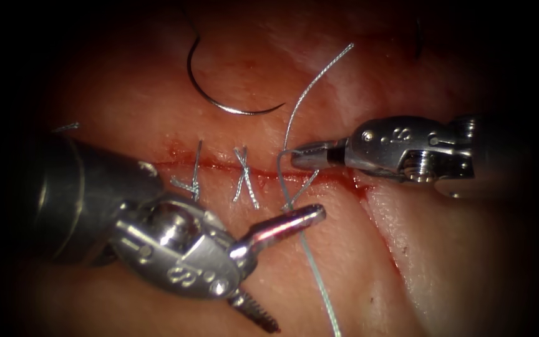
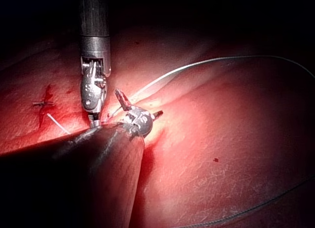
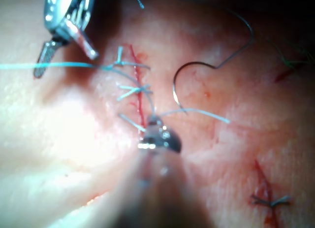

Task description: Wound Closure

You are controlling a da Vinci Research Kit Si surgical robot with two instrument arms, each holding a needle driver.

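A: What's the surface like, from the left of the endoscope frame?

B: Tissue, pink and wet, with the cut running level across the middle. Three stitches cross it. Red fluid lines its right end.

A: The left tool?

B: The left tool sits lower left, jaws spread wide and holding nothing; its upper jaw lies against the thread.

A: And the needle?

B: The needle lies loose on the tissue, upper centre, above the cut, not in it.

A: The right side?

B: The right tool comes in level, jaws closed on the thread at the cut. Bare tissue lies lower right.
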